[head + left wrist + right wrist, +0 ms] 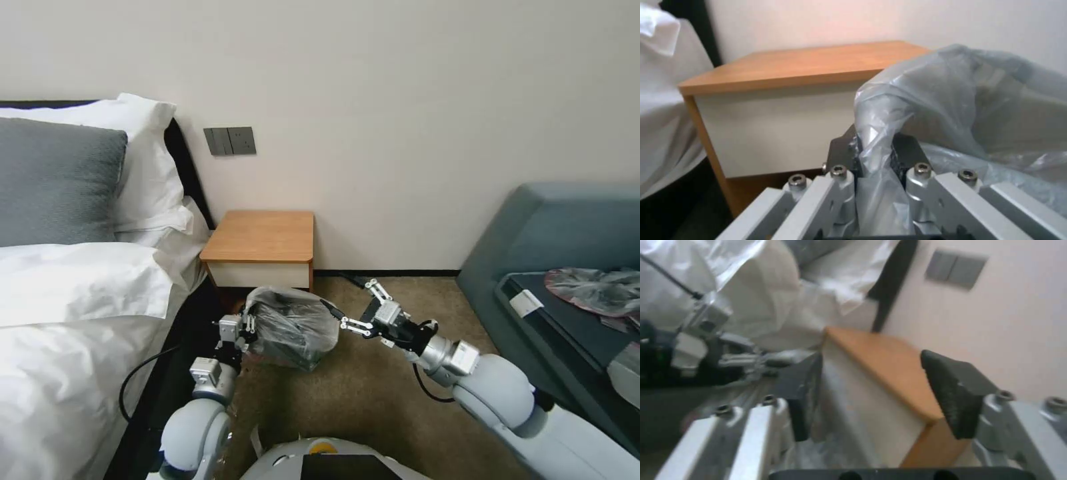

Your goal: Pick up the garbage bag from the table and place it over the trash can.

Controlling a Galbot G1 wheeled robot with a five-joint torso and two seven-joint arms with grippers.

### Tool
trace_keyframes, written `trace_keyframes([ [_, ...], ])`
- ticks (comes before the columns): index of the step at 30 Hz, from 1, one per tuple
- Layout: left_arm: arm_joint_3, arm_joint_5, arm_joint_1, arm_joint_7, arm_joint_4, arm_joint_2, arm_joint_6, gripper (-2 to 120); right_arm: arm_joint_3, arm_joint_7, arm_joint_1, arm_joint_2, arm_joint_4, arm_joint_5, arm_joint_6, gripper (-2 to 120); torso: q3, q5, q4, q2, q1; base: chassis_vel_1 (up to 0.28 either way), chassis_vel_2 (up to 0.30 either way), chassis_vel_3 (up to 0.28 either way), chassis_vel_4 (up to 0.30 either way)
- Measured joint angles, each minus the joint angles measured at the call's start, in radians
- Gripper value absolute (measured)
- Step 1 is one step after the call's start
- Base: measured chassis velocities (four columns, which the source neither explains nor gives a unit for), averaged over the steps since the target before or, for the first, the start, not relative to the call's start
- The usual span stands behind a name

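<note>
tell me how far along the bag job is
Done: the garbage bag is off the table and hangs from the left hand in front of it. In hand: the left hand pinches its edge; the right hand hangs open beside it. Left: spreading it; the bin itself cannot be made out.

Plain cream wall (400,100) with grey switches (230,141), brown carpet (373,400), white-sheeted bed (60,320), blue-grey sofa (553,227).
</note>
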Motion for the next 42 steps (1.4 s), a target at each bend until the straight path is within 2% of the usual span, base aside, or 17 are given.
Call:
trace_keyframes([
  [2, 0.001, 0.004, 0.0, 0.002, 0.002, 0.0, -0.005, 8, -0.018, 0.0, 0.014, -0.006, -0.002, 0.015, -0.016, 55, 0.0, 0.0, 0.0002, 0.0, 0.0, 0.0, 0.0, 0.0, 0.0],
  [3, 0.004, 0.018, 0.0, 0.01, 0.01, -0.003, -0.023, 8, -0.09, 0.009, 0.075, -0.026, -0.016, 0.068, -0.07, 47, 0.0, 0.0001, 0.0002, 0.0, 0.0, 0.0, 0.0, 0.0, 0.0],
  [6, 0.011, 0.024, -0.002, 0.014, 0.016, -0.007, -0.035, 8, -0.21, 0.035, 0.183, -0.036, -0.057, 0.113, -0.129, 34, 0.0, 0.0, 0.0001, 0.0, 0.0, 0.0, 0.0, 0.0, 0.0],
  [7, 0.011, 0.024, -0.002, 0.014, 0.016, -0.007, -0.035, 8, -0.21, 0.035, 0.183, -0.036, -0.057, 0.113, -0.129, 34, 0.0, 0.0, 0.0001, 0.0, 0.0, 0.0, 0.0, 0.0, 0.0],
  [9, 0.015, 0.025, -0.004, 0.018, 0.019, -0.01, -0.04, 8, -0.29, 0.045, 0.252, -0.03, -0.099, 0.12, -0.151, 25, 0.0, 0.0, 0.0002, 0.0, 0.0, 0.0, 0.0, 0.0, 0.0],
  [11, 0.02, 0.035, -0.004, 0.022, 0.024, -0.015, -0.046, 8, -0.418, 0.065, 0.356, -0.002, -0.174, 0.133, -0.201, 14, 0.0, 0.0, 0.0, 0.0, 0.0, 0.0, 0.0, 0.0, 0.0],
  [12, 0.02, 0.035, -0.004, 0.022, 0.024, -0.015, -0.046, 8, -0.418, 0.065, 0.356, -0.002, -0.174, 0.133, -0.201, 14, 0.0, 0.0, 0.0, 0.0, 0.0, 0.0, 0.0, 0.0, 0.0],
  [15, 0.02, 0.05, -0.002, 0.029, 0.032, -0.016, -0.062, 8, -0.514, 0.073, 0.451, 0.025, -0.244, 0.136, -0.23, 0, 0.0, 0.0001, 0.0001, 0.0, 0.0, 0.0, 0.0, 0.0, 0.0],
  [20, 0.023, 0.066, -0.002, 0.038, 0.037, -0.018, -0.075, 8, -0.606, 0.098, 0.568, 0.049, -0.292, 0.164, -0.268, 0, 0.0, -0.0001, 0.0, 0.0, 0.0, 0.0, 0.0, 0.0, 0.0],
  [23, 0.028, 0.096, -0.002, 0.049, 0.047, -0.021, -0.095, 8, -0.705, 0.132, 0.664, 0.075, -0.331, 0.195, -0.301, 0, 0.0, -0.0002, 0.0002, 0.0, 0.0, 0.0, 0.0, 0.0, 0.0],
  [28, 0.032, 0.118, -0.001, 0.059, 0.051, -0.024, -0.11, 8, -0.802, 0.146, 0.734, 0.106, -0.384, 0.203, -0.317, 0, 0.0, -0.0001, -0.0001, 0.0, 0.0, 0.0, 0.0, 0.0, 0.0],
  [32, 0.032, 0.147, 0.005, 0.064, 0.05, -0.027, -0.124, 8, -0.884, 0.149, 0.793, 0.162, -0.451, 0.196, -0.328, 0, 0.0, 0.0, 0.0001, 0.0, 0.0, 0.0, 0.0, 0.0, 0.0],
  [42, 0.046, 0.161, 0.021, 0.066, 0.026, -0.03, -0.131, 8, -0.946, 0.136, 0.833, 0.243, -0.576, 0.136, -0.323, 0, 0.0, 0.0, 0.0001, 0.0, 0.0, 0.0, 0.0, 0.0, 0.0],
])
